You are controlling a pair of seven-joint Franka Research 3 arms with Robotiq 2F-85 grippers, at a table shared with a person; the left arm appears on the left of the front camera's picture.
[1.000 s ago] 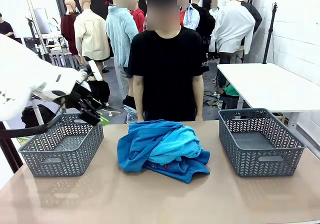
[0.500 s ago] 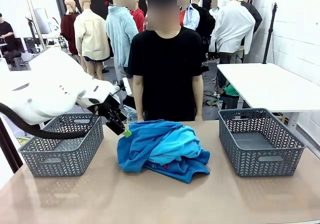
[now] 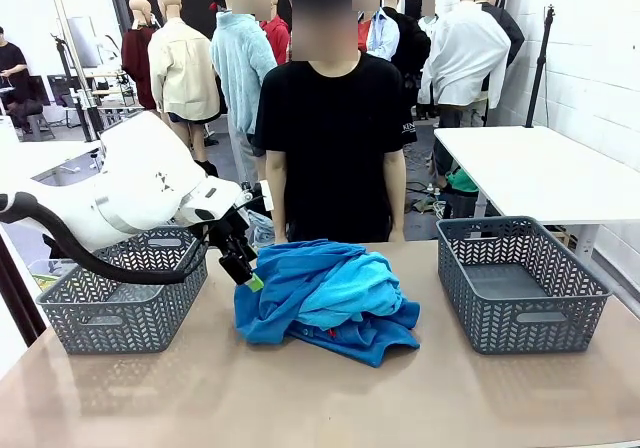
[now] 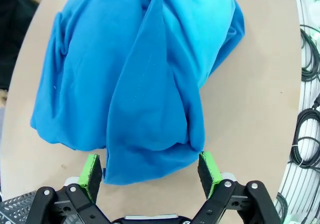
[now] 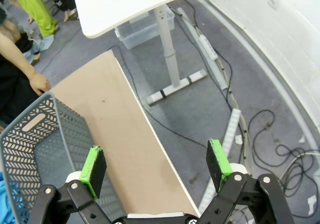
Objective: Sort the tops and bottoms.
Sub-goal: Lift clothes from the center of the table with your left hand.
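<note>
So the left arm reaches in low from the side, left tool (image 3: 246, 274) tilted down at the left edge of the blue tops (image 3: 325, 298) heaped in the middle of the desk (image 3: 300, 398), spread wide, clamping nothing. Same for the right tool (image 5: 157, 166): spread, high over the grey basket (image 5: 30, 149) corner.

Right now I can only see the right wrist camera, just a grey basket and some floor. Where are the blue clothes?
Observer: The blue clothes are heaped in the middle of the table, with the left basket and the right basket on either side.
Operator: Is the other tool close to them?
Observer: Yes. The left tool is at the pile's left edge, jaws open, with a fold of cloth between its pads.
Operator: What's the person doing?
Observer: The person stands at the far side behind the pile, arms down, not touching the clothes.
</note>
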